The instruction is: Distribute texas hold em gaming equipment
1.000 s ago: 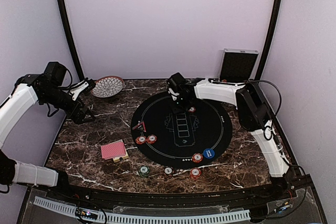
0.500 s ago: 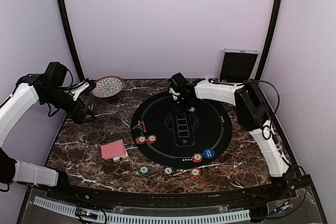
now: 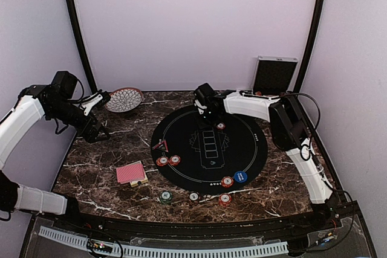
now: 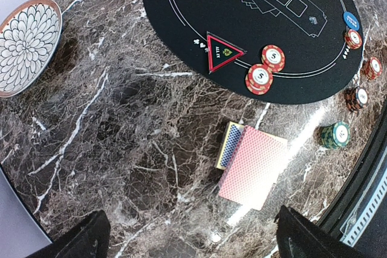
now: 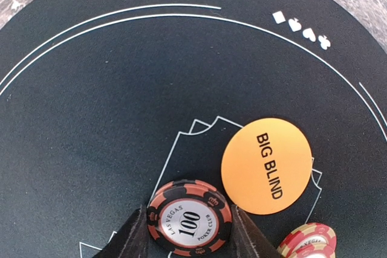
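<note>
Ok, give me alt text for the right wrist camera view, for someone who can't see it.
A red-and-black Las Vegas 100 poker chip sits between the fingers of the right pincer, against a black mat with white markings. Right of it lies an orange disc reading BIG BLIND, and red-and-cream chips peek in at the bottom right corner.

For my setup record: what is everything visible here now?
mat: one, black, centre.
bowl: one, white patterned, far left.
case: one, silver, far right.
card deck: one, red-backed, left of mat.
card box: one, blue-yellow, at deck's edge.
all-in marker: one, red triangle, mat's left rim.
blue chip: one, mat's near rim.
100 chip: one, red-black, on mat.
red chips: five piles: mat's left rim (two), by blue chip (two), by 100 chip.
green chip: one, near marble edge.
dark chip: one, white centre, beside green.
big blind button: one, orange, beside 100 chip.
left gripper: open, over marble.
right gripper: fingers flank 100 chip.
</note>
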`<state>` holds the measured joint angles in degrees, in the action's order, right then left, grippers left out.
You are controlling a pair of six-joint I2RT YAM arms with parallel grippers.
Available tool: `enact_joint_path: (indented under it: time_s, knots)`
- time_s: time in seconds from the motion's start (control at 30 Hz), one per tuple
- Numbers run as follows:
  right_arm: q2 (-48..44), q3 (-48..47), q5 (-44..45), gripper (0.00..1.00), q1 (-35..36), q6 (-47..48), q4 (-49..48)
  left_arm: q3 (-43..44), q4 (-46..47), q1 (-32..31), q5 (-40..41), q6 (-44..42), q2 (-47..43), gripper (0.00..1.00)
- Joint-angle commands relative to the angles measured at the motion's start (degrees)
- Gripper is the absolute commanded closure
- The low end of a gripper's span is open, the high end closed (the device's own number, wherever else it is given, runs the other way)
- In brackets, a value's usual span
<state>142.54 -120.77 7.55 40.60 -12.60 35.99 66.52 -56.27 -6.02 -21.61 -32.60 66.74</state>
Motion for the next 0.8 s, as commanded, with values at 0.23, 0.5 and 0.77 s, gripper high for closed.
enact_joint_path:
  time_s: [0.23,0.5,0.77]
  knots:
    - [2.3,-0.6,-0.9,0.44,-0.7,-0.3,0.4,0.5,-0.8,-0.2,0.0,-0.3,-1.9,0.01]
    - [-2.3,-0.6,0.5,0.40,-0.3,0.2,1.3,0.4,-0.8,-0.2,0.0,-0.3,-2.2,0.01]
    - [-20.0,15.8,2.7,0.35,6.4,1.5,-2.9,0.6,-1.0,-0.1,-0.1,0.2,-2.3,0.01]
